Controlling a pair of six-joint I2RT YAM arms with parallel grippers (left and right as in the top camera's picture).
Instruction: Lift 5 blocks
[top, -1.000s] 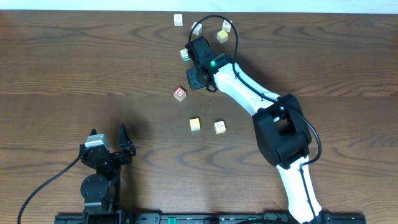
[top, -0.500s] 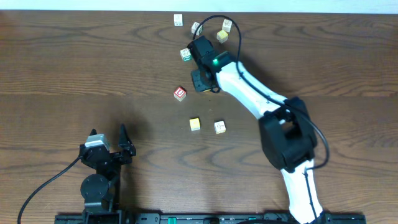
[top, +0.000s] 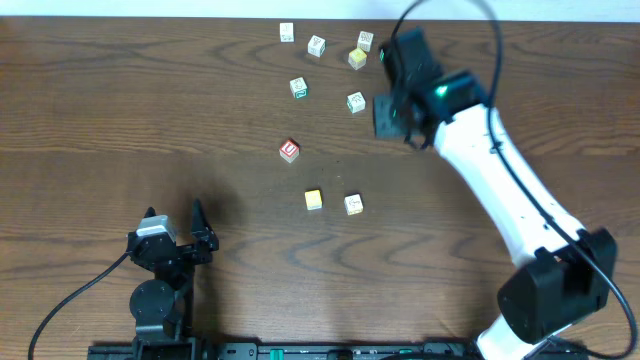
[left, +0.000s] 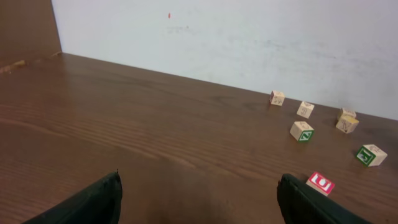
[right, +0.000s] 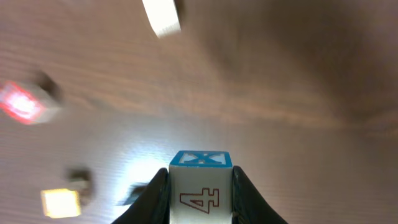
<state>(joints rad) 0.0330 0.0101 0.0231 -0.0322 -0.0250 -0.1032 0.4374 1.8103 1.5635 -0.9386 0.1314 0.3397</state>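
Right hand (right: 200, 198) is clenched on a block (right: 200, 163). It has a blue X on top and a red 4 on the face toward the wrist camera, with a finger (right: 155, 196) pressed against each side. It looks to be up off the table (right: 298, 143), which is blurred behind it, and a red block (right: 22, 102) smears past at the left edge.

From overhead, the right arm (top: 500, 190) sweeps in from the lower right and ends right of centre near the top. I can't pick out the held cube in that view.

Four top-row blocks (top: 316, 45) sit loosely spread near the upper edge. A green-printed block (top: 298, 88) and a pale block (top: 355, 102) lie a little below them, well apart from each other. The red block is alone at centre. Lower down, a yellow block (top: 314, 199) and a pale neighbour (top: 353, 204) lie near each other but not touching.

Left hand (left: 199, 208) is in the lower left of the overhead frame, well above the table. It is released, jaws spread wide, with only bare wood between them.
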